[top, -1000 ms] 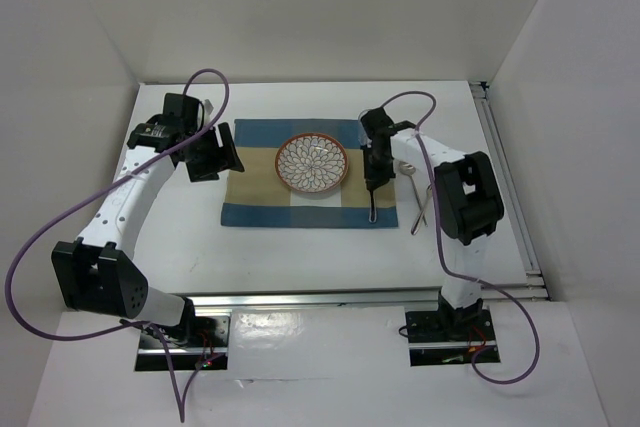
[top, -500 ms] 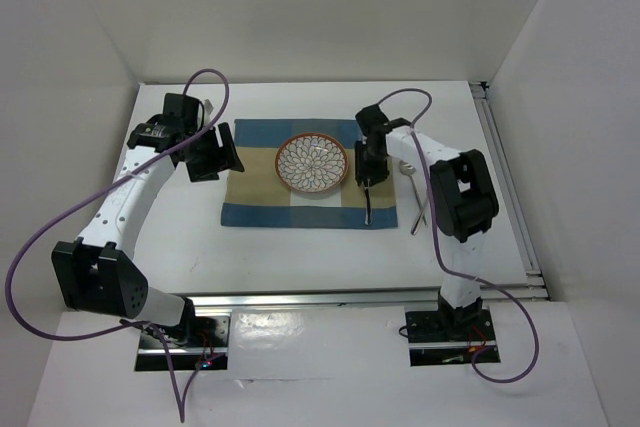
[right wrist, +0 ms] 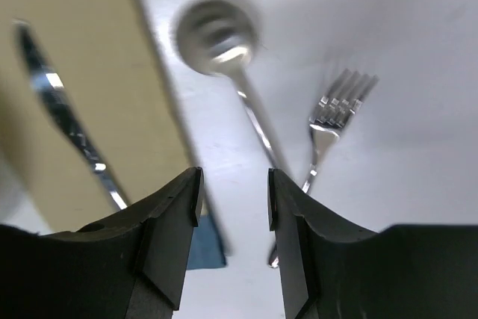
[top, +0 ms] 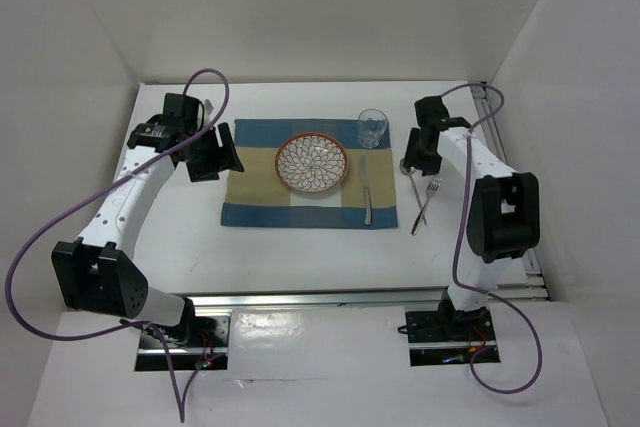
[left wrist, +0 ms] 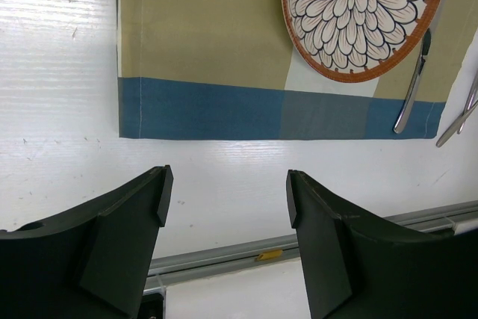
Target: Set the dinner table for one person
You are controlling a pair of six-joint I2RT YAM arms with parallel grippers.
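Overhead and wrist views of a place setting in progress. The dinner table (top: 300, 257) fills the working area in front of both arm bases and carries a striped placemat (top: 255, 192) at its centre. On the placemat stand a patterned plate (top: 312, 162) and, at the far right corner, a glass (top: 373, 128); a knife (top: 367, 190) lies along the cloth just right of the plate. A spoon (right wrist: 216, 35) and a fork (right wrist: 332, 113) lie on bare tabletop just beyond the placemat's right edge, bowl and tines pointing away from the arms.

The right gripper (right wrist: 233, 184) hangs above the spoon with its fingers parted and nothing between them. The left gripper (left wrist: 228, 184) hovers over the left edge of the placemat, likewise spread and empty.

Judged hazards for the next move, likely a pick of the spoon or fork:
- The two handles converge toward the near end, where a finger hides whether they touch; closing on one could drag or flick the other.
- The spoon runs close beside the cloth edge, so a descending finger may snag the placemat and shift the knife, the plate or the glass.
- Thin metal lying flat on a hard surface gives little to grip, so the fingers may slide off or pinch only one edge.
- The glass stands near the right arm's path and a sweep toward the centre could tip it
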